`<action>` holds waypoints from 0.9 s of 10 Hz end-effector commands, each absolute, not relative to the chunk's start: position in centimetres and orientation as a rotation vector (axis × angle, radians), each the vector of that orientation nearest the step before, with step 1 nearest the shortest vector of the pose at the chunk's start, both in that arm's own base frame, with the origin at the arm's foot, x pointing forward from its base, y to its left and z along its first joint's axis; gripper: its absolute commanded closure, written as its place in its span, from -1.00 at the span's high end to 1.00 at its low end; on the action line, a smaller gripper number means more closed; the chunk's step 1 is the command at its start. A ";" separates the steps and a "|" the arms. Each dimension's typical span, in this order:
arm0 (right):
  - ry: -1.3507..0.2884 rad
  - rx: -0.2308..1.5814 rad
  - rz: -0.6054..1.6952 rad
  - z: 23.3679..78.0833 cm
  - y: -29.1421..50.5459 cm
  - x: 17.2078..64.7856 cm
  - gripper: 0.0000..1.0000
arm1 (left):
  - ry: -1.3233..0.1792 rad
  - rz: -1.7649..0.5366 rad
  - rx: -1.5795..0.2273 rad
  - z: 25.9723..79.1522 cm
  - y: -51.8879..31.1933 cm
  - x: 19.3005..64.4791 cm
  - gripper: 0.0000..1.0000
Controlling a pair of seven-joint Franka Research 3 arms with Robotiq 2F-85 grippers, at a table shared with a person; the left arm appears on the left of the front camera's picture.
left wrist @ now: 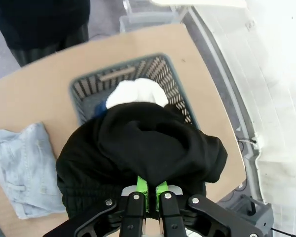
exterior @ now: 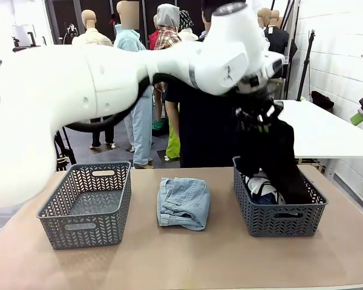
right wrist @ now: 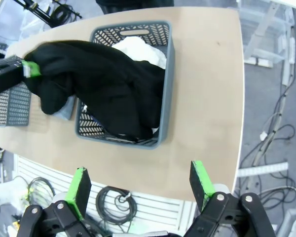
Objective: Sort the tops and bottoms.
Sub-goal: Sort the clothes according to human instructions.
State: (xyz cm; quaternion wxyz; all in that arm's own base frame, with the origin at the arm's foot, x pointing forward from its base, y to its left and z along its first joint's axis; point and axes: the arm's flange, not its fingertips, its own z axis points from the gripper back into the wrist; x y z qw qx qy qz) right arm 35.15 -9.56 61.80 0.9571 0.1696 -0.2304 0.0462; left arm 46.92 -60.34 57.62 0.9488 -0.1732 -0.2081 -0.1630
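Note:
My left gripper (exterior: 260,121) (left wrist: 150,190) reaches across to the right side and is shut on a plain black top (exterior: 272,157) (left wrist: 138,148) (right wrist: 98,84). The top hangs from it, with its lower end inside the right grey basket (exterior: 278,220) (left wrist: 84,91) (right wrist: 167,84). A white top (exterior: 258,181) (left wrist: 138,94) (right wrist: 138,49) lies in that basket beside a bit of dark blue cloth (exterior: 266,198). Pale light-blue denim bottoms (exterior: 183,202) (left wrist: 22,163) lie folded on the table between the baskets. High over the table's right end, my right gripper (right wrist: 140,185) stands open, holding nothing.
The left grey basket (exterior: 85,211) (right wrist: 10,106) stands with nothing in it. A person in black (exterior: 199,127) stands at the far edge of the table. The left arm's white links span the upper part of the front view. A white table (exterior: 327,130) stands behind on the right.

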 end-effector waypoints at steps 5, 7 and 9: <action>-0.471 0.349 0.094 61.5 -9.5 35.2 1.00 | -0.204 -0.171 -0.316 45.0 -64.6 45.4 -1.00; -0.471 0.349 0.094 61.5 -9.5 35.2 1.00 | -0.300 -0.074 -0.365 46.4 -62.9 46.8 -1.00; -0.471 0.349 0.094 61.5 -9.5 35.2 1.00 | -0.207 -0.187 -0.298 44.3 -64.7 45.7 -1.00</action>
